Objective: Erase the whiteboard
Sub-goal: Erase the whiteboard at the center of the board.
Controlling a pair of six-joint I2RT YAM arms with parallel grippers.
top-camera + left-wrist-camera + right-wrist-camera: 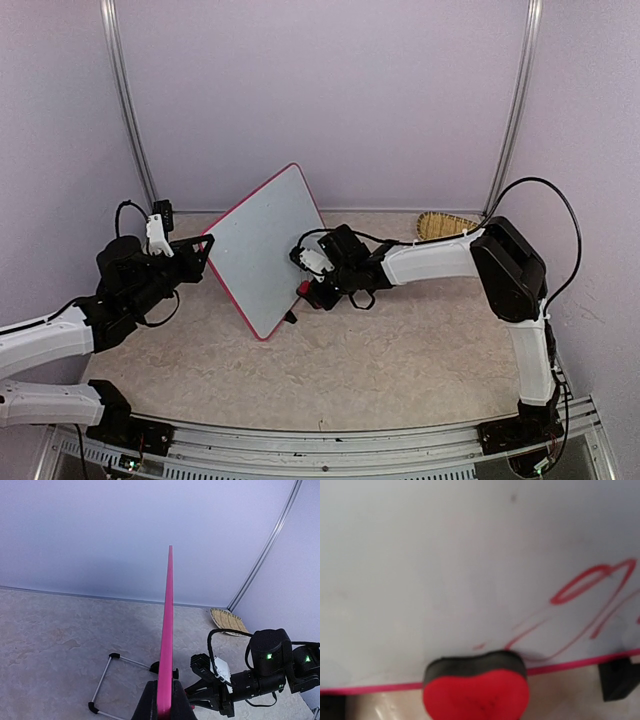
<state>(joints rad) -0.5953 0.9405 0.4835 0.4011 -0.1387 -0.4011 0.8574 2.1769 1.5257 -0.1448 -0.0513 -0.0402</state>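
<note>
The whiteboard (265, 250), white with a pink-red frame, stands tilted on its lower edge in the middle of the table. My left gripper (205, 243) is shut on its left frame edge (167, 630), with the fingers (147, 702) clamped on either side. My right gripper (306, 288) is shut on a red heart-shaped eraser (475, 687). The eraser's black felt presses against the board face (445, 555) just above the bottom frame. Red marker scrawl (590, 595) runs to the right of the eraser. A black foot (617, 677) shows under the frame. The eraser hides the right fingers.
A woven straw tray (445, 225) lies at the back right by the wall. A thin wire stand with black feet (107, 680) lies on the table behind the board. Metal posts (125, 100) rise in the back corners, with walls close on three sides.
</note>
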